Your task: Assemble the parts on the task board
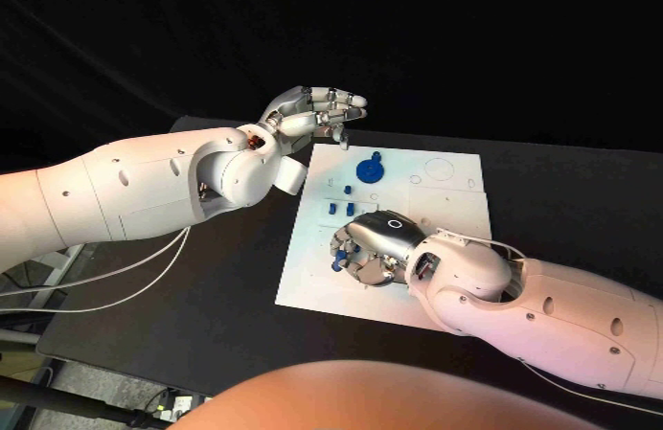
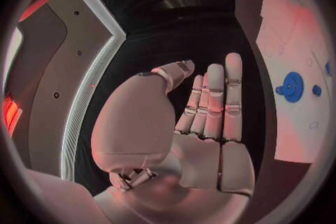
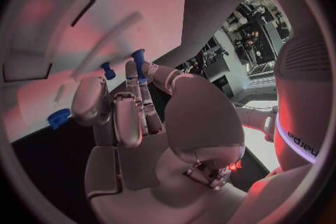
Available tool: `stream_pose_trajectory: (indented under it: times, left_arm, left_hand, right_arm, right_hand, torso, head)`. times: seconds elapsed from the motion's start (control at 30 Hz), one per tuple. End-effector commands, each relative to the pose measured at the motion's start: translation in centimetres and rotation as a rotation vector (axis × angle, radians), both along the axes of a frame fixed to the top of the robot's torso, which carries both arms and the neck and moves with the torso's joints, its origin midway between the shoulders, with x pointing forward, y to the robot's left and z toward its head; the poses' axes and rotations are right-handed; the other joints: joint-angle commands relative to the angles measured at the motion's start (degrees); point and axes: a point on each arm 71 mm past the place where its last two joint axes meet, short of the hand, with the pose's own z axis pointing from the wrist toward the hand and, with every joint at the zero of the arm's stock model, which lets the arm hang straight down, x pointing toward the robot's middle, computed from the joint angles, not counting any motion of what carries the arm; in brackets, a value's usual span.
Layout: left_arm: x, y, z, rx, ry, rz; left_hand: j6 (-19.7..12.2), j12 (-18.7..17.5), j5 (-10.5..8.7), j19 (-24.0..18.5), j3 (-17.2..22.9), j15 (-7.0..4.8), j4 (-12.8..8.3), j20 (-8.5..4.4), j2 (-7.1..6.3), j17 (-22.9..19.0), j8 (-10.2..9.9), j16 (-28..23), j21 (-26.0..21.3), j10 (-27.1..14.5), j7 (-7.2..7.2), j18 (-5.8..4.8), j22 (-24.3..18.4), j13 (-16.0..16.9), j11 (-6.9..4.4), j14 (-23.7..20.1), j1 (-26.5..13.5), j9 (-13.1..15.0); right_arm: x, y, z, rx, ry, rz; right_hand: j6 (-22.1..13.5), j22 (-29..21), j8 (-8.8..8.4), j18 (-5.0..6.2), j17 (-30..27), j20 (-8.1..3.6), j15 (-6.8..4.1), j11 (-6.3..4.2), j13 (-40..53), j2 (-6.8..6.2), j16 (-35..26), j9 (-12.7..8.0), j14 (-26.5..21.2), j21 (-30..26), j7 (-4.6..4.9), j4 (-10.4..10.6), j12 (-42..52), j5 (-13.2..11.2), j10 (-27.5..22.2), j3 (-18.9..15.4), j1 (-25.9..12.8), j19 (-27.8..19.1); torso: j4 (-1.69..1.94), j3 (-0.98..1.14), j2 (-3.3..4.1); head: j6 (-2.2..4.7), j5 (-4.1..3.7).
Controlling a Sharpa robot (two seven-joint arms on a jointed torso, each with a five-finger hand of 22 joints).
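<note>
Two hands: left hand (image 1: 307,112) hovers empty, fingers apart; right hand (image 1: 373,248) pinches a blue peg (image 3: 139,61) over the board (image 1: 449,195), should lower it straight

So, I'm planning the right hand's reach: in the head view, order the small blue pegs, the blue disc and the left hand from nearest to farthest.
1. Small blue pegs, just beyond the right hand.
2. Blue disc, farther up the task board.
3. Left hand, off the board's far corner.

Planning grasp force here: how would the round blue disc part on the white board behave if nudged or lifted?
The blue disc looks like rigid plastic, so probably stiff and light. Lying flat on the task board, it would likely slide rather than roll. Its smooth face may be slippery.
</note>
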Motion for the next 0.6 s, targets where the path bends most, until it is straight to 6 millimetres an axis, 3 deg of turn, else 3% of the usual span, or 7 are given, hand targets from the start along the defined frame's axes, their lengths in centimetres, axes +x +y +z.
stream_pose_trajectory:
  times: [0.03,0.33,0.43,0.5,0.6]
  left_arm:
    - [-0.04,-0.18,0.11,-0.009,-0.006,-0.018]
    - [-0.01,-0.17,0.09,-0.008,-0.006,-0.016]
    - [0.0,-0.16,0.09,-0.008,-0.006,-0.016]
    - [0.0,-0.17,0.09,-0.008,-0.005,-0.016]
    - [0.01,-0.18,0.08,-0.008,-0.005,-0.016]
  left_hand:
    - [-0.3,0.2,0.21,0.0,0.2,0.06,-0.3,0.34,0.53,0.0,0.3,0.2,0.1,-0.5,1.87,0.41,0.1,0.1,0.0,-0.3,0.2,0.1]
    - [-0.3,0.2,0.21,0.0,0.2,0.06,-0.3,0.34,0.53,0.0,0.3,0.2,0.1,-0.5,1.87,0.41,0.1,0.1,0.0,-0.3,0.2,0.1]
    - [-0.3,0.2,0.21,0.0,0.2,0.06,-0.3,0.34,0.53,0.0,0.3,0.2,0.1,-0.5,1.87,0.41,0.1,0.1,0.0,-0.3,0.2,0.1]
    - [-0.3,0.2,0.21,0.0,0.2,0.06,-0.3,0.34,0.53,0.0,0.3,0.2,0.1,-0.5,1.87,0.41,0.1,0.1,0.0,-0.3,0.2,0.1]
    - [-0.3,0.3,0.21,0.0,0.2,0.07,-0.3,0.34,0.52,-0.1,0.4,0.2,0.1,-0.5,1.88,0.41,0.1,0.1,0.01,-0.3,0.2,0.1]
  right_arm:
    - [-0.34,0.15,-0.55,-0.044,0.008,0.009]
    - [-0.48,0.08,-0.75,-0.059,0.026,0.009]
    - [-0.39,0.0,-0.7,-0.05,0.021,0.0]
    - [-0.36,-0.03,-0.58,-0.034,0.014,-0.007]
    - [-0.32,-0.05,-0.39,-0.01,0.004,-0.014]
  right_hand:
    - [0.3,0.0,2.62,-0.95,-0.1,0.13,0.23,-0.17,0.0,-0.25,0.2,3.3,1.7,-0.2,0.04,-0.2,-0.2,0.0,-0.3,-0.1,-0.1,-0.4]
    - [-0.7,-0.4,2.48,-0.78,-0.3,0.33,0.43,0.07,0.2,-1.69,0.1,3.5,1.6,-1.1,0.3,-0.3,-0.5,1.2,-0.8,-1.8,-1.6,-0.8]
    - [-2.1,-0.5,1.51,-0.74,-0.4,0.48,0.65,0.37,0.3,-2.03,0.1,3.0,1.5,-1.4,0.82,-0.2,-0.6,1.6,-1.2,-2.0,-2.0,-1.0]
    - [-4.2,-0.8,-0.12,-0.66,-0.5,0.77,1.06,0.83,0.4,-2.66,0.0,2.3,1.4,-2.0,1.44,-0.3,-0.9,1.9,-2.2,-2.2,-2.4,-1.2]
    - [-7.2,-1.3,-2.31,-0.46,-1.1,1.05,1.29,1.06,0.4,-3.51,-0.2,1.3,1.2,-2.9,1.5,-0.4,-0.9,2.1,-3.3,-2.4,-2.7,-1.7]
  torso:
    - [-0.01,-0.04,-0.01]
    - [-0.07,-0.03,-0.05]
    - [-0.09,-0.02,-0.05]
    - [-0.08,-0.02,-0.06]
    - [-0.07,0.0,-0.07]
  head:
    - [0.0,-0.05]
    - [0.0,-0.05]
    - [0.0,-0.09]
    - [0.0,-0.08]
    - [0.0,-0.17]
